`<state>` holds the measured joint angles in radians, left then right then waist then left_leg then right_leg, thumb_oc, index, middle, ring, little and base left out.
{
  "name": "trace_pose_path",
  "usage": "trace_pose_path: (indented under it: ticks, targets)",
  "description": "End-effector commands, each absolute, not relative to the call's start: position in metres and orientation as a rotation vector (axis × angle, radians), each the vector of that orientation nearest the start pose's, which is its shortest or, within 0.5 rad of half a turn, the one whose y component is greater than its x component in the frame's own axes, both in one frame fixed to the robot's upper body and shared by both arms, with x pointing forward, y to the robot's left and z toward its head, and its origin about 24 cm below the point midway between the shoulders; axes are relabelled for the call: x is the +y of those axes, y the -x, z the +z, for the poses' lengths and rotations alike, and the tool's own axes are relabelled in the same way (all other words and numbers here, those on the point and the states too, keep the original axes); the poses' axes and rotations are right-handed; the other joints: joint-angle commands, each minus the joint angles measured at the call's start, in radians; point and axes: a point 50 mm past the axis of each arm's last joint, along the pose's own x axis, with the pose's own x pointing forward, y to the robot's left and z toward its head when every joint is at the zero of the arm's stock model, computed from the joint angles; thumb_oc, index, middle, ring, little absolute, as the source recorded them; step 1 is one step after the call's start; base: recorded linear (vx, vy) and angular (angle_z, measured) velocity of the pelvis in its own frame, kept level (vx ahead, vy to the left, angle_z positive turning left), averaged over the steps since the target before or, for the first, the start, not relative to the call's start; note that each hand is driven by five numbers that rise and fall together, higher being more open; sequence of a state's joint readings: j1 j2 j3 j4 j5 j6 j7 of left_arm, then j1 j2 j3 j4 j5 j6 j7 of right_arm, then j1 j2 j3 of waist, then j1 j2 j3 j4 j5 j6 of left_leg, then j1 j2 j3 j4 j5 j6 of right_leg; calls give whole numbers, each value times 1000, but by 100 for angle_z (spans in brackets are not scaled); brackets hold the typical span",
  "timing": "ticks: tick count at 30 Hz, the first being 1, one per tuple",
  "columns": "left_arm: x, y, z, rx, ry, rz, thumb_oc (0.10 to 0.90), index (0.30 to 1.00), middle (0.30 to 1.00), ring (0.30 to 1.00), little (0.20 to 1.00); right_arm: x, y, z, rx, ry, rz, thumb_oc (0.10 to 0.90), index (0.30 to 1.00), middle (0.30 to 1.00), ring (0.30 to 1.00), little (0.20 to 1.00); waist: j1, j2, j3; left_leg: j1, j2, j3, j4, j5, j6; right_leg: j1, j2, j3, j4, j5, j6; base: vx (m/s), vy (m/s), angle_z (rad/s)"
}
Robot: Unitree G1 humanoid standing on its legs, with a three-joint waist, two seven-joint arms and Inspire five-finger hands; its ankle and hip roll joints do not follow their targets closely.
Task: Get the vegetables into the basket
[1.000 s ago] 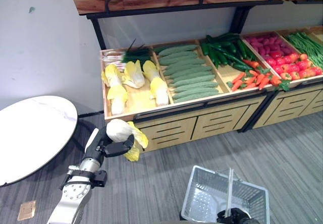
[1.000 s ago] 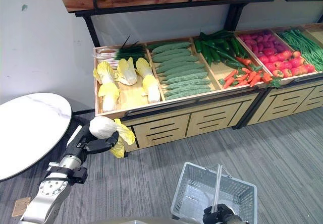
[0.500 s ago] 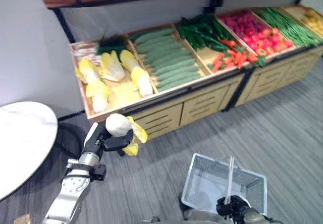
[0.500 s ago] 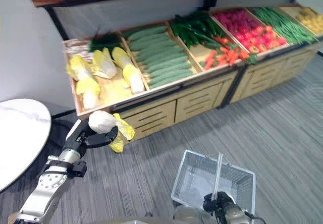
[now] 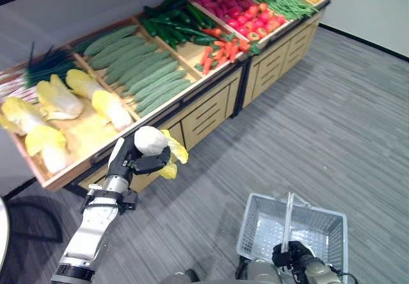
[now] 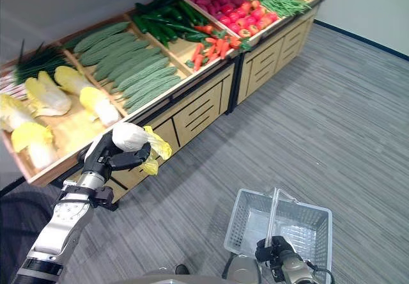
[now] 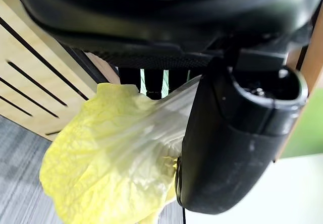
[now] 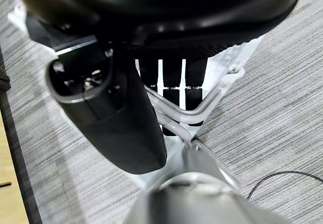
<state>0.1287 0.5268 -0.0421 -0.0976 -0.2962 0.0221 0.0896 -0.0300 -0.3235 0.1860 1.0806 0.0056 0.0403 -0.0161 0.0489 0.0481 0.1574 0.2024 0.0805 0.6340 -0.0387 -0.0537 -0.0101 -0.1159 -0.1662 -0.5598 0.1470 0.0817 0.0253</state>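
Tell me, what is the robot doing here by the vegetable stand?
It is gathering vegetables. Its left hand is curled round a cabbage, held in the air in front of the stand. Its right hand grips the handle of a wire basket, which looks empty. The cabbage is not yet over the basket, so it has yet to be carried across and dropped in.

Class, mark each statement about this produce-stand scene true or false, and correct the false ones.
1. The left hand grips a cabbage. True.
2. The basket already holds vegetables. False: it looks empty.
3. The right hand holds the basket handle. True.
4. The held cabbage is above the basket. False: it is off to the basket's left, near the stand.
5. Cucumbers lie beside the cabbages on the stand. True.
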Motion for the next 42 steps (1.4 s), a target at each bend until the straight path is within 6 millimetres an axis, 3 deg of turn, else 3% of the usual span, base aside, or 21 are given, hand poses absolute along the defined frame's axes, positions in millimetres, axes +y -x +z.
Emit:
trace_pose_path:
  ticks: [1, 10, 18, 21, 23, 25, 26, 27, 28, 29, 30, 32, 33, 37, 42]
  targets:
    - [231, -240, 123, -277, -219, 33, 400, 300, 300, 300, 300, -242, -139, -141, 1068, 437, 46, 400, 300, 300, 300, 300, -12, -42, -74, -77, -93, -111, -41, -79, 72, 140, -33, 57, -219, 74, 174, 57, -306, -87]
    - [218, -248, 113, -245, -192, -16, 400, 300, 300, 300, 300, -259, -127, -140, 1087, 441, -18, 400, 300, 300, 300, 300, -52, -35, -71, -64, -46, -113, -49, -43, 19, 148, 22, 96, -234, -6, 129, 94, -260, -32]
    - [224, -246, 106, -223, -182, 38, 400, 300, 300, 300, 300, -281, -122, -134, 1093, 452, -105, 400, 300, 300, 300, 300, -84, 12, -34, -126, 7, -84, -49, 22, -40, 36, 61, 121, -160, -77, 90, 100, -276, -11]
    - [226, -245, 102, -207, -169, 56, 400, 300, 300, 300, 300, -289, -117, -133, 1103, 466, -122, 400, 300, 300, 300, 300, -84, 6, -17, -130, 31, -77, -28, 40, -59, 36, 77, 123, -154, -110, 68, 149, -319, -7]
    - [227, -244, 98, -196, -161, 65, 400, 300, 300, 300, 300, -293, -113, -132, 1116, 475, -130, 400, 300, 300, 300, 300, -73, -13, 4, -154, 63, -88, 79, 59, -88, 56, 92, 132, -161, -132, 46, 157, -343, 1]
    - [230, -242, 97, -190, -164, 81, 400, 300, 300, 300, 300, -296, -111, -132, 1122, 484, -129, 400, 300, 300, 300, 300, -47, -36, 28, -197, 95, -149, 219, 112, -115, 89, 115, 149, -176, -152, 18, 151, -346, -28]
    - [230, -241, 96, -189, -158, 87, 400, 300, 300, 300, 300, -296, -112, -132, 1122, 488, -126, 400, 300, 300, 300, 300, -32, -48, 42, -230, 99, -213, 287, 130, -122, 100, 124, 156, -177, -163, 4, 107, -270, -46]
    - [232, -240, 96, -187, -152, 97, 400, 300, 300, 300, 300, -297, -113, -131, 1124, 493, -125, 400, 300, 300, 300, 300, -19, -57, 46, -255, 82, -286, 322, 123, -108, 102, 128, 165, -169, -176, -6, 53, -137, -33]
    - [232, -240, 96, -188, -153, 98, 400, 300, 300, 300, 300, -297, -113, -131, 1123, 492, -124, 400, 300, 300, 300, 300, -21, -58, 46, -258, 83, -288, 326, 121, -107, 101, 128, 163, -168, -178, -7, 58, -47, -39]
    - [233, -239, 96, -188, -149, 104, 400, 300, 300, 300, 300, -296, -113, -132, 1129, 495, -119, 400, 300, 300, 300, 300, -10, -65, 47, -275, 57, -350, 332, 97, -86, 102, 128, 178, -163, -183, -9, 29, -8, -38]
    - [235, -237, 96, -188, -148, 114, 400, 300, 300, 300, 300, -295, -110, -134, 1145, 499, -107, 400, 300, 300, 300, 300, -5, -87, 52, -298, 18, -408, 269, 48, -46, 104, 123, 185, -156, -183, -14, 59, -4, -37]
    - [237, -234, 94, -178, -155, 126, 400, 300, 300, 300, 300, -296, -103, -135, 1164, 496, -114, 400, 300, 300, 300, 300, -15, -95, 46, -279, 17, -426, 147, 42, -44, 110, 119, 186, -152, -184, -11, 60, 29, -10]
    - [237, -234, 94, -178, -155, 126, 400, 300, 300, 300, 300, -296, -103, -135, 1164, 496, -114, 400, 300, 300, 300, 300, -16, -95, 46, -275, 15, -426, 141, 45, -44, 111, 118, 186, -152, -184, -11, 55, 119, 3]
    - [242, -230, 97, -190, -161, 152, 400, 300, 300, 300, 300, -304, -102, -132, 1163, 509, -143, 400, 300, 300, 300, 300, -8, -80, 45, -271, -4, -631, -30, 123, -64, 124, 115, 232, -115, -201, -22, 81, 240, -27]
    - [242, -231, 96, -184, -191, 139, 400, 300, 300, 300, 300, -299, -96, -136, 1187, 482, -137, 400, 300, 300, 300, 300, -9, -75, 24, -239, -30, -610, 20, 43, -23, 154, 83, 289, -97, -191, 7, 162, 417, -43]
